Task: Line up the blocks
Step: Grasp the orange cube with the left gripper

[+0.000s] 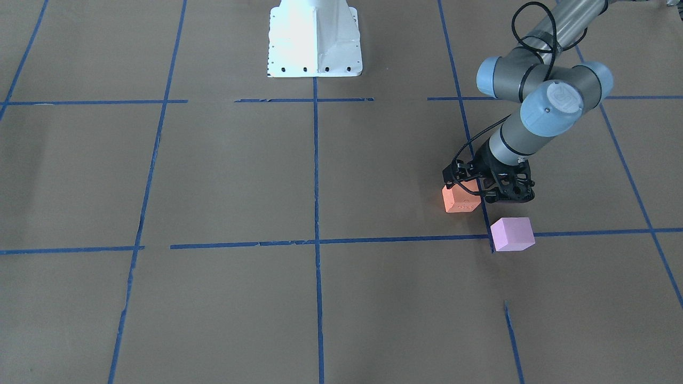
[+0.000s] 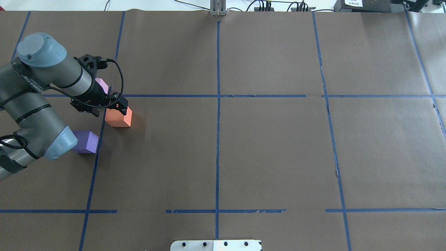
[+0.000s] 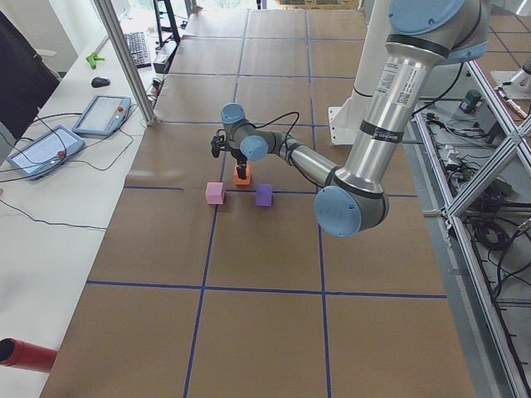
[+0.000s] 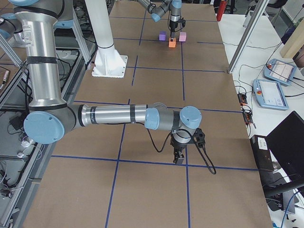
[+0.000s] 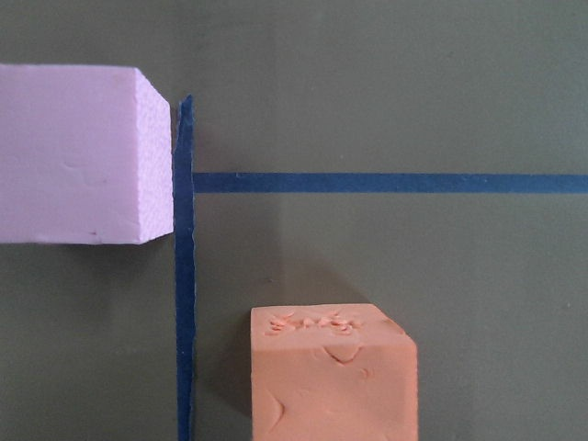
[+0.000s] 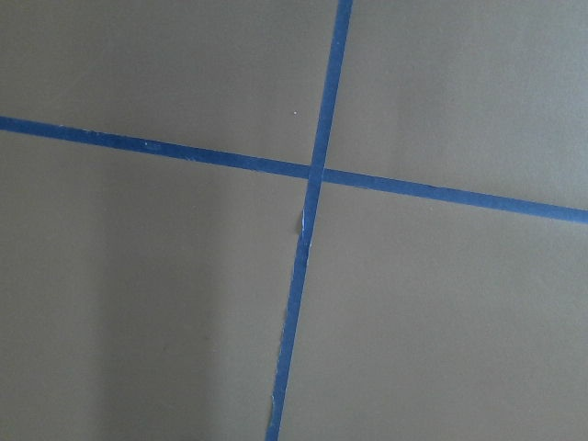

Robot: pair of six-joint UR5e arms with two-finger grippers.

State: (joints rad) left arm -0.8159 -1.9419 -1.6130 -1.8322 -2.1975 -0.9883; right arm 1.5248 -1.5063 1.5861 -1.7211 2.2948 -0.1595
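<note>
The orange block (image 2: 120, 120) lies just right of a blue tape line; it also shows in the front view (image 1: 459, 204) and at the bottom of the left wrist view (image 5: 331, 386). My left gripper (image 2: 116, 111) stands over it, fingers open, well above the table. The pink-lilac block (image 2: 102, 84) sits beyond it at the tape crossing and shows in the left wrist view (image 5: 73, 152). The purple block (image 2: 87, 142) lies nearer me, partly under my left arm. My right gripper (image 4: 179, 156) hangs over bare table far off; I cannot tell its state.
Brown paper with a blue tape grid (image 2: 217, 104) covers the table. A white post stands at my edge. A side bench with tablets (image 3: 50, 149) runs along the operators' side. The right wrist view shows only a tape crossing (image 6: 312, 173).
</note>
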